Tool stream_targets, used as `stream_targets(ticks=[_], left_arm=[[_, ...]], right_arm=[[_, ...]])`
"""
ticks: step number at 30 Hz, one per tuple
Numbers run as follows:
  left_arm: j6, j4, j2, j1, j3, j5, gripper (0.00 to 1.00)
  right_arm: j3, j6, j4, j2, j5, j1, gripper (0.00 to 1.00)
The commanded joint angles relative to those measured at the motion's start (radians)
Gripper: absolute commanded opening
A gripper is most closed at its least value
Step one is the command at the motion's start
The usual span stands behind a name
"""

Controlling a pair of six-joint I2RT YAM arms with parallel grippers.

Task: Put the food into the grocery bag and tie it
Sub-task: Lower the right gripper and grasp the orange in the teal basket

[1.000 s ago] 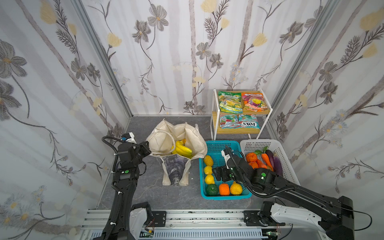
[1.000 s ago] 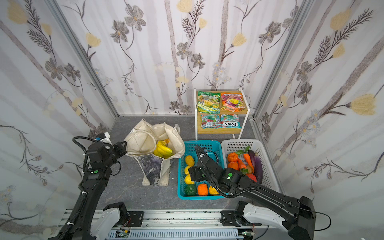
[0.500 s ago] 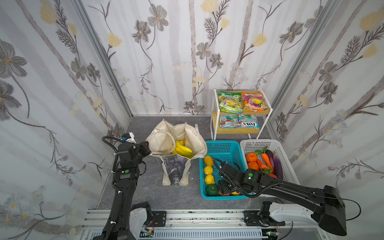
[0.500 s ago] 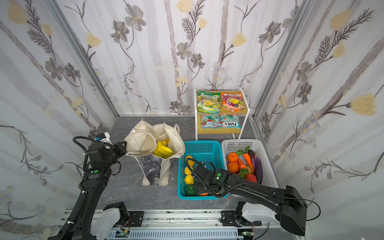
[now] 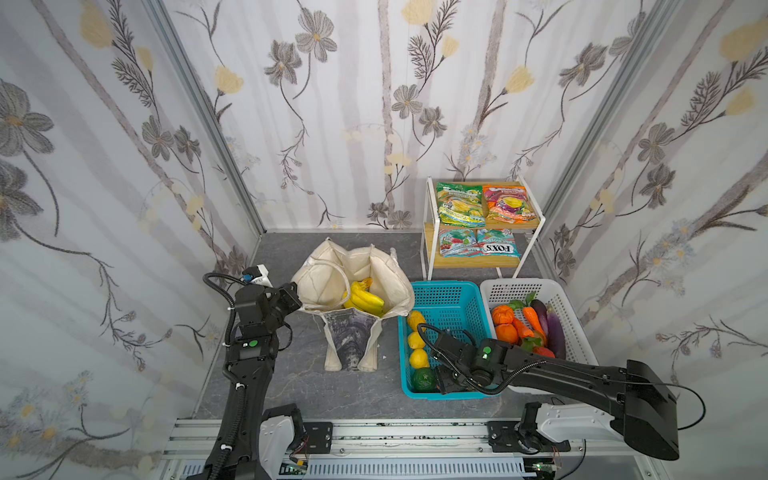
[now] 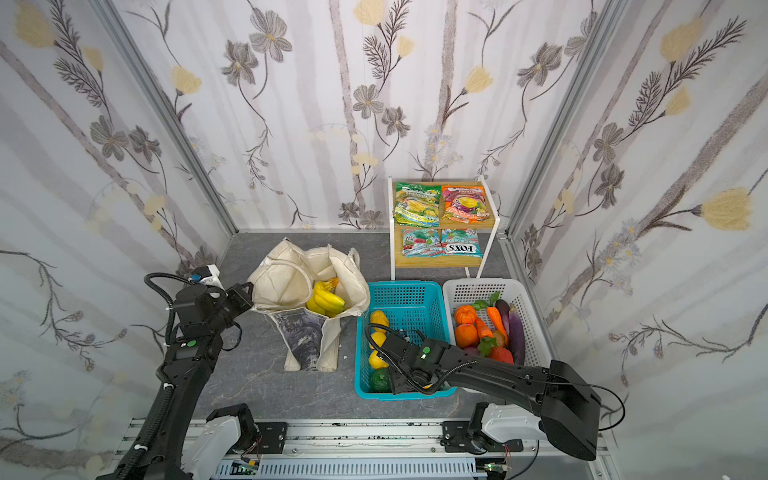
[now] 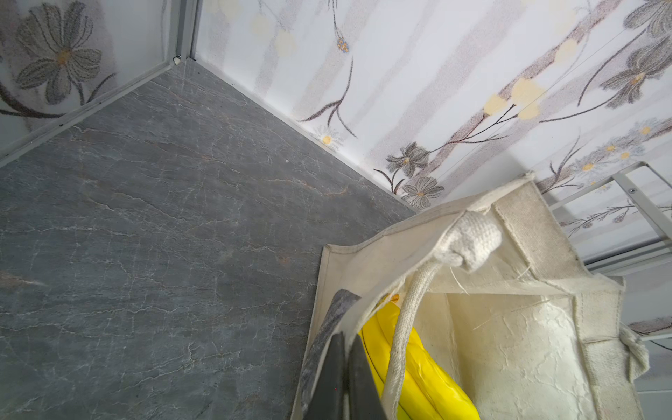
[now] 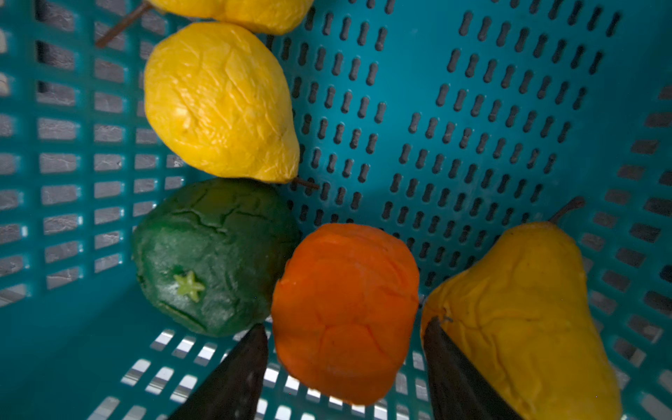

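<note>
Since a second ago the right gripper [image 8: 345, 323] has swung from over the middle of the teal basket [image 5: 449, 291] down into its near end, low in both top views, and its jaws have narrowed. In the right wrist view the fingers stand apart astride the orange [image 8: 345, 309]. One is wedged between it and the green fruit [image 8: 214, 254], the other between it and a yellow pear [image 8: 520, 320]. Each sits just beside the orange's flank. Whether they already press on it I cannot tell, and the orange lies on the basket floor. The tight packing likely explains the straight-down entry. With the near wall close by, the only free way out looks to be upward. A second yellow pear [image 8: 218, 102] lies farther up the basket, whose far half is bare.

Left of centre, the left gripper [image 7: 343, 378] has not shifted. It is clamped shut on the rim of the grocery bag [image 5: 332, 274], apparently to hold the mouth open for loading. A banana bunch [image 5: 363, 299] is already inside, with room beside it. Bag and teal basket nearly touch, so the carry across should be short, though the bag's raised rim must be cleared. Farther right, the white basket [image 5: 519, 286] holds vegetables. At the back wall, candy packets [image 5: 496, 248] wait on the shelf rack [image 5: 430, 232].
</note>
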Motion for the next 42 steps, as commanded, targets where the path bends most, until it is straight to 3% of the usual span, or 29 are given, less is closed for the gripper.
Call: stream_targets(ticks=[1, 13, 18, 30, 42], left_arm=[[0.007, 0.025, -0.006, 0.002, 0.0, 0.006, 0.0], [0.01, 0.025, -0.017, 0.003, -0.002, 0.005, 0.0], [0.009, 0.025, -0.017, 0.003, -0.002, 0.005, 0.0], [0.01, 0.025, -0.023, 0.003, -0.002, 0.007, 0.0], [0.014, 0.025, -0.028, 0.004, -0.004, 0.009, 0.0]], right_arm=[[0.007, 0.002, 0.034, 0.022, 0.029, 0.001, 0.68], [-0.002, 0.004, 0.1, 0.077, 0.005, 0.001, 0.67], [-0.002, 0.013, 0.101, 0.081, 0.009, 0.001, 0.6], [0.0, 0.02, 0.089, 0.006, 0.013, -0.002, 0.51], [0.049, 0.02, 0.011, -0.084, 0.098, -0.053, 0.51]])
